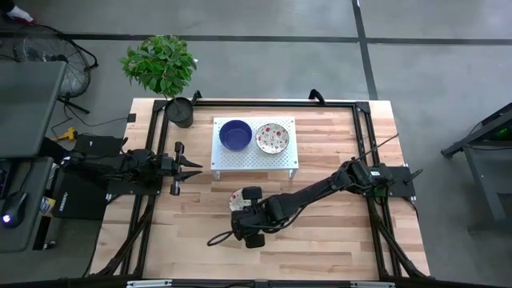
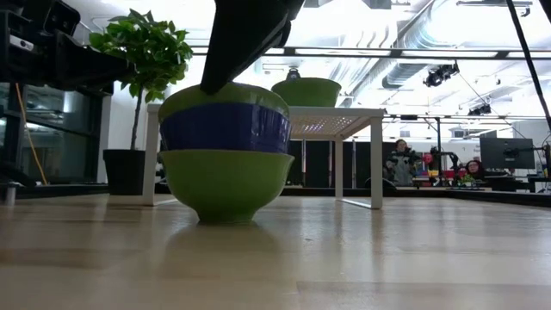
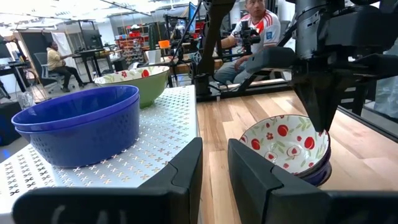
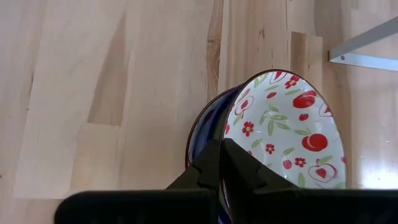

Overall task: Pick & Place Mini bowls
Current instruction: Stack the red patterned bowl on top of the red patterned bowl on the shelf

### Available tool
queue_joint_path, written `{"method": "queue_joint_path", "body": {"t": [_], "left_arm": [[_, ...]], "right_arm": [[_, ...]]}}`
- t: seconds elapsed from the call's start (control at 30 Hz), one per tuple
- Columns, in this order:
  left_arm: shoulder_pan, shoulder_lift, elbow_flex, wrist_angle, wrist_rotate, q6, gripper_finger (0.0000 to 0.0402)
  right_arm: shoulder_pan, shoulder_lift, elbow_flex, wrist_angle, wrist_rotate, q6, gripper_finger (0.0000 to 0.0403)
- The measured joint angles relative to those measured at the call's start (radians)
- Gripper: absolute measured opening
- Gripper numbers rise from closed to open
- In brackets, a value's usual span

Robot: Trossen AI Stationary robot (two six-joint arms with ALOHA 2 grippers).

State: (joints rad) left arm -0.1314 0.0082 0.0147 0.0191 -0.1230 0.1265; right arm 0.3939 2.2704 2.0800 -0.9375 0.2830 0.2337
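The right gripper (image 4: 221, 163) pinches the rim of the floral bowl (image 4: 289, 134) atop a stack, while the left gripper (image 1: 192, 168) waits, fingers slightly parted.

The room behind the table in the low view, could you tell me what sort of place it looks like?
Most likely a robotics lab or open workshop. Exposed ducts run under the ceiling, workstations with a monitor stand at the back where a person sits, and the wooden table carries two robot arms.

Solid deep blue round bowl (image 1: 235, 134) beside cream-white floral bowl with red-and-green speckling (image 1: 272, 138), both on white perforated metal stand (image 1: 253, 158). Light wooden table (image 1: 320, 232). Green-leaved plant in black pot (image 1: 181, 112).
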Motion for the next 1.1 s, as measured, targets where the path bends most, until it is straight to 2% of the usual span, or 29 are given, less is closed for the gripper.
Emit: {"method": "queue_joint_path", "body": {"t": [0.27, 0.47, 1.1], "left_arm": [[0.000, 0.000, 0.000, 0.000, 0.000, 0.000, 0.0072], [0.000, 0.000, 0.000, 0.000, 0.000, 0.000, 0.0072], [0.000, 0.000, 0.000, 0.000, 0.000, 0.000, 0.0072]], "right_arm": [[0.005, 0.000, 0.000, 0.000, 0.005, -0.006, 0.0000], [-0.003, -0.001, 0.000, -0.008, -0.054, 0.002, 0.0003], [-0.016, -0.001, 0.000, -0.054, -0.080, -0.012, 0.0079]]}}
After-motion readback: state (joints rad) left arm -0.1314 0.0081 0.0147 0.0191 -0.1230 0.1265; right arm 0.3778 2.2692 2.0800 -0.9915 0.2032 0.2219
